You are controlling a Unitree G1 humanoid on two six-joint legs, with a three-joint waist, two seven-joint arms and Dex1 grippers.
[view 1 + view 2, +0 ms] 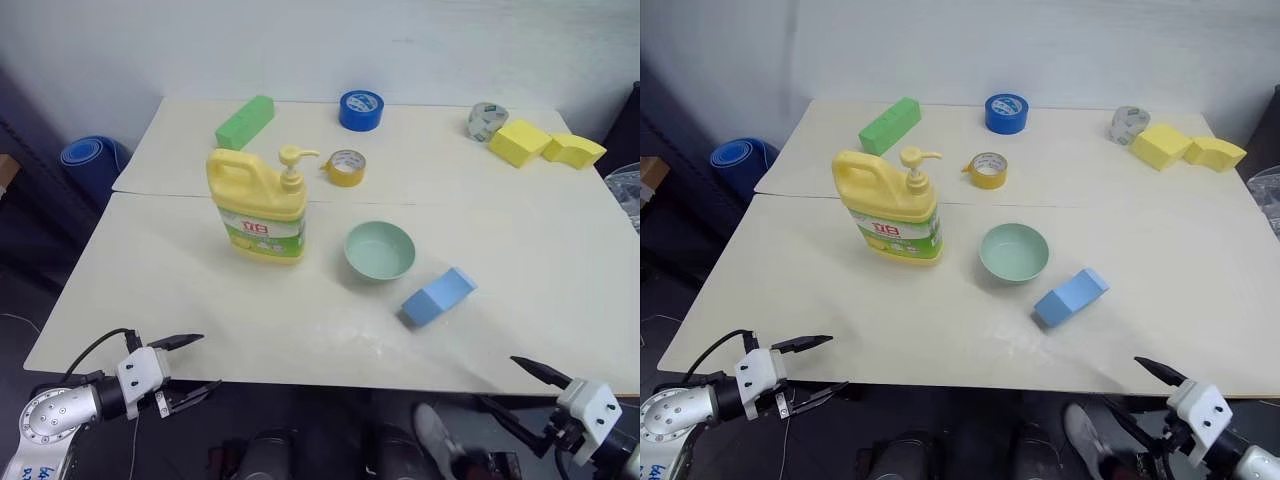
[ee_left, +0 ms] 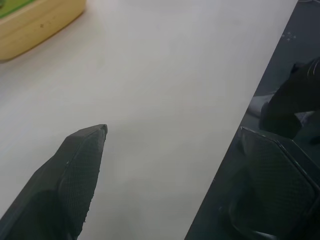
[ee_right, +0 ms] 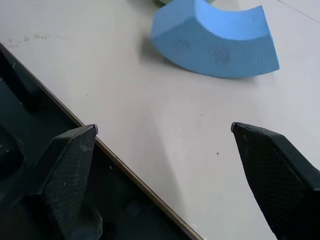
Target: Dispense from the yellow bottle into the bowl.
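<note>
The yellow bottle (image 1: 257, 205) stands upright left of the table's middle, its pump spout pointing right toward the back. Just to its right sits the pale green bowl (image 1: 380, 250), with nothing in it. My left gripper (image 1: 200, 362) hangs open at the table's front left edge, well short of the bottle. In the left wrist view the bottle's base (image 2: 35, 25) lies beyond its spread fingers (image 2: 80, 170). At the front right edge my right gripper (image 1: 505, 385) is open too, nothing between its fingers (image 3: 70, 165).
A blue foam block (image 1: 438, 296) lies just in front and right of the bowl, ahead of the right gripper. A green block (image 1: 245, 121), blue tape roll (image 1: 361, 110), yellow tape roll (image 1: 347, 167), grey tape roll (image 1: 487, 121) and yellow foam blocks (image 1: 520, 142) sit farther back.
</note>
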